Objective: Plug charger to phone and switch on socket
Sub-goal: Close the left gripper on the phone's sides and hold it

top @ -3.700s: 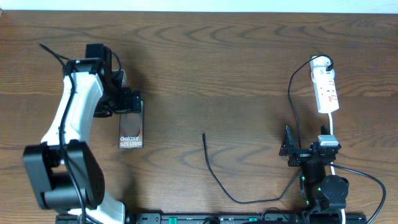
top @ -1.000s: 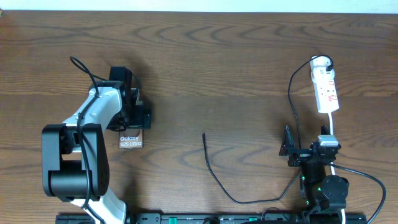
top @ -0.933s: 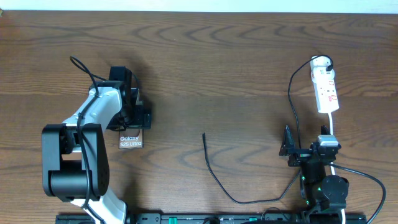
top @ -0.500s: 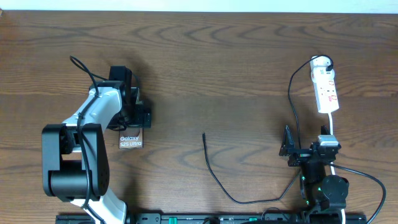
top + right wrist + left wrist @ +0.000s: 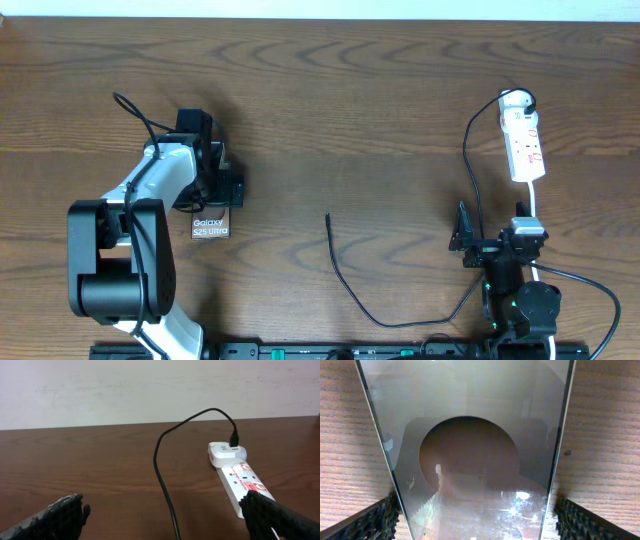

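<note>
The phone (image 5: 210,226), with white "Galaxy S25 Ultra" lettering, lies flat on the table at the left. My left gripper (image 5: 214,190) is open and straddles the phone's far half. In the left wrist view the phone (image 5: 470,455) fills the space between my fingers (image 5: 476,522), which sit close beside its long edges. The charger cable (image 5: 345,285) ends in a free plug tip (image 5: 328,216) at mid-table and runs to the white socket (image 5: 525,140) at the right. My right gripper (image 5: 492,240) is open and empty near the front edge. The right wrist view shows the socket (image 5: 240,480), the cable (image 5: 162,475) and my right gripper (image 5: 160,520).
The socket's white cord (image 5: 533,200) runs toward the right arm's base. Thicker black robot cables (image 5: 590,285) loop at the front right. A pale wall (image 5: 150,390) stands behind the table's far edge.
Since the earliest frame my left arm has swung in and brought its gripper further over the phone. Over the last second nothing has visibly moved. The right arm is still.
</note>
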Robot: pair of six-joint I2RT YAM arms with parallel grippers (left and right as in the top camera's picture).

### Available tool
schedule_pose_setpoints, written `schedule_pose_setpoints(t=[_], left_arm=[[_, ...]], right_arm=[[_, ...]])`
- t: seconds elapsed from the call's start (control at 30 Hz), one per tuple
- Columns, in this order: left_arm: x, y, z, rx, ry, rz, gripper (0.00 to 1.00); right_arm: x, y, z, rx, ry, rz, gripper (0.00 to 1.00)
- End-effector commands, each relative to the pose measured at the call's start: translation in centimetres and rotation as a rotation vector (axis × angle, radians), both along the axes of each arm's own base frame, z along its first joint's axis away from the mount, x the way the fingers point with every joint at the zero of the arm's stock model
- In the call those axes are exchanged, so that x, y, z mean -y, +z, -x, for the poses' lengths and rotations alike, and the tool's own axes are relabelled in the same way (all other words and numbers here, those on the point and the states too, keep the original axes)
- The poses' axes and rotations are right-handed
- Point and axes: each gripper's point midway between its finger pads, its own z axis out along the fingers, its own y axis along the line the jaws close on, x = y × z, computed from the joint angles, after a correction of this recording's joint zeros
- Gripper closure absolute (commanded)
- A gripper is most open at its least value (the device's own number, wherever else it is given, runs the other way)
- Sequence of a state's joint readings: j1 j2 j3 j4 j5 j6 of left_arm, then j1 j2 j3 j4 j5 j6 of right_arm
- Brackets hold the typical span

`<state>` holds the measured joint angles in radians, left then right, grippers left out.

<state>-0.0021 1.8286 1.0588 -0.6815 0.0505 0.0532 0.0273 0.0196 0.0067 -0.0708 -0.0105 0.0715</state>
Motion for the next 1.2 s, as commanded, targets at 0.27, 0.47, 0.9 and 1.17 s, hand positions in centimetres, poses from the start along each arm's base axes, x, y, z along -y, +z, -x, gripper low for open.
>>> schedule_pose_setpoints(t=[0.27, 0.47, 0.9, 1.17], left_arm=[[-0.3, -0.8, 1.3, -0.045, -0.008, -0.018, 0.02], [-0.3, -0.8, 1.5, -0.052, -0.034, -0.018, 0.02], [-0.3, -0.8, 1.7, -0.059, -0.053, -0.018, 0.02], [-0.3, -0.8, 2.1, -0.076, -0.053, -0.018, 0.02]], right_arm=[[0.2, -0.2, 0.0, -0.005, -0.007, 0.009, 0.01], [0.2, -0.2, 0.0, -0.005, -0.007, 0.009, 0.01], [0.2, -0.2, 0.0, -0.005, -0.007, 0.009, 0.01], [0.2, -0.2, 0.0, -0.005, -0.007, 0.009, 0.01]])
